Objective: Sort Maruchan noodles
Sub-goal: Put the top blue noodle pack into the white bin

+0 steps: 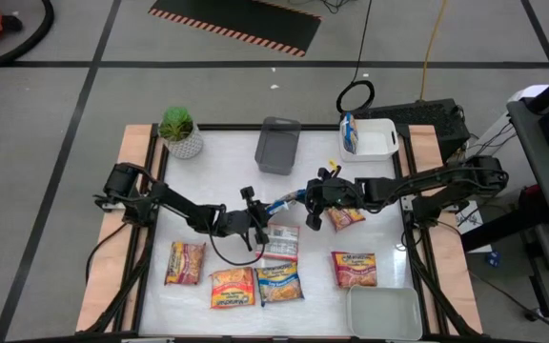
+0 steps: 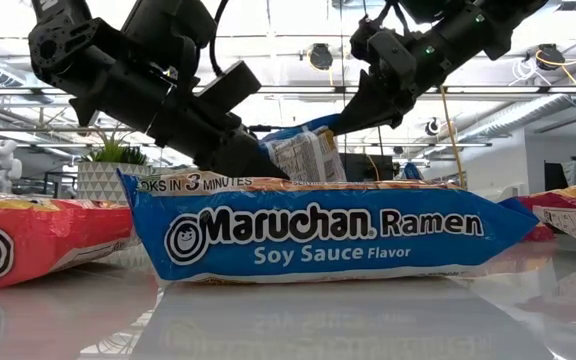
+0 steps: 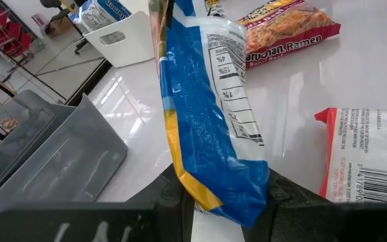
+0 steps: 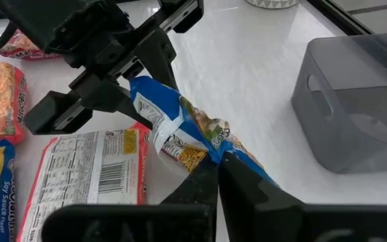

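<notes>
Handover of one blue-and-yellow glossy ramen packet [image 1: 287, 198] is the step I am in, I judge. From the high view, both arms meet above the middle of the white table [image 1: 217, 162]: the right gripper [image 1: 318, 194] pinches one end of the packet and the left gripper [image 1: 258, 225] comes to the other end. I should let the left fingers close fully before the right ones let go, else the packet drops on the white-and-red flat packet [image 1: 281, 244] below.

In the low view, the lifted packet [image 2: 303, 150] hangs between both grippers, behind a blue soy sauce packet [image 2: 318, 232].

In the left wrist view, the left fingers [image 3: 173, 195] sit on both sides of the packet, nearly closed on it.

In the right wrist view, the right fingers [image 4: 200, 181] are shut on the crumpled packet.

Containers, from the high view: the grey plastic tray [image 1: 277, 146] looks empty, the white tray at the far right [image 1: 377, 138] has one blue packet, and the pale tray at the near edge [image 1: 384, 313] looks empty.
</notes>
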